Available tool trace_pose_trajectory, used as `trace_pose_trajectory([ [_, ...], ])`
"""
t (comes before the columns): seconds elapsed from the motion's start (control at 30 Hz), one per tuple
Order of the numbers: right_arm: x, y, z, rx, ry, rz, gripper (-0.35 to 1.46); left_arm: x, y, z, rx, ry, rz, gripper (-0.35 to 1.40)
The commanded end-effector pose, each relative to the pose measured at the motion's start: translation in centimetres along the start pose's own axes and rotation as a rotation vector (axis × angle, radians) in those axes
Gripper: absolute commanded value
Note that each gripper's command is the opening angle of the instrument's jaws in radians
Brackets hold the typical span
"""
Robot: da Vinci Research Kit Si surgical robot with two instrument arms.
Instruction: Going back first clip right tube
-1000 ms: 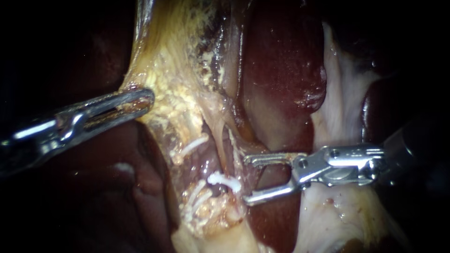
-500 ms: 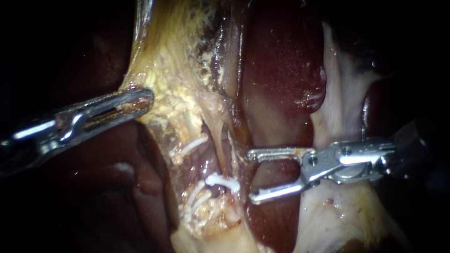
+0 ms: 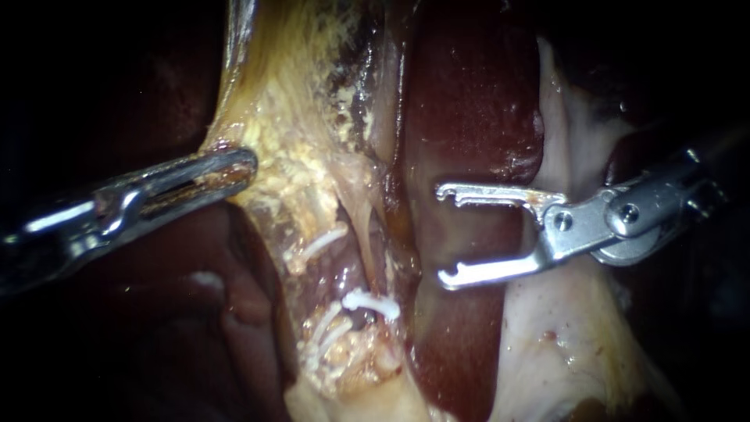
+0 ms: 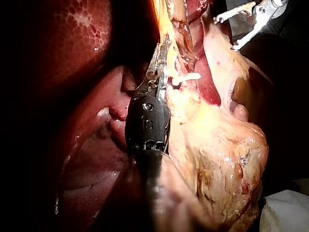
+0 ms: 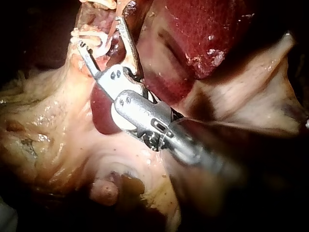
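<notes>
Endoscope view: my right instrument (image 3: 441, 234) hangs with its jaws wide apart and nothing between them, over the dark red liver (image 3: 469, 117). Just beside its lower jaw tip, toward the left, a white clip (image 3: 373, 303) sits across a thin tube (image 3: 375, 250); the jaws are clear of it. A second white clip (image 3: 322, 242) lies higher up, nearer my left instrument (image 3: 234, 168), whose jaws are clamped on the edge of the yellow fatty tissue (image 3: 289, 133). From the left wrist camera, that grip shows too, jaws closed along the fatty edge.
</notes>
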Motion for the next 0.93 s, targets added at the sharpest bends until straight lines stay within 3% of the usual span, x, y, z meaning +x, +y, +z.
trace_pose_trajectory([
  [0.03,-0.01,0.0,0.0,0.002,0.001,-0.001,0.6,0.05,0.04,0.06,-0.003,0.011,0.005,-0.35],
  [0.23,-0.04,-0.02,-0.02,0.013,0.004,-0.009,0.6,0.35,0.21,0.47,-0.007,0.058,0.011,-0.35],
  [0.43,-0.07,-0.03,-0.02,0.019,-0.007,0.019,0.58,0.38,0.14,0.75,0.002,0.065,0.011,-0.35],
  [0.6,-0.07,-0.02,-0.02,0.021,-0.006,0.031,0.58,0.38,0.08,0.83,0.007,0.067,0.009,-0.35],
  [0.93,-0.08,-0.02,-0.02,0.024,-0.006,0.054,0.58,0.39,0.07,0.76,0.009,0.067,0.01,-0.35],
])
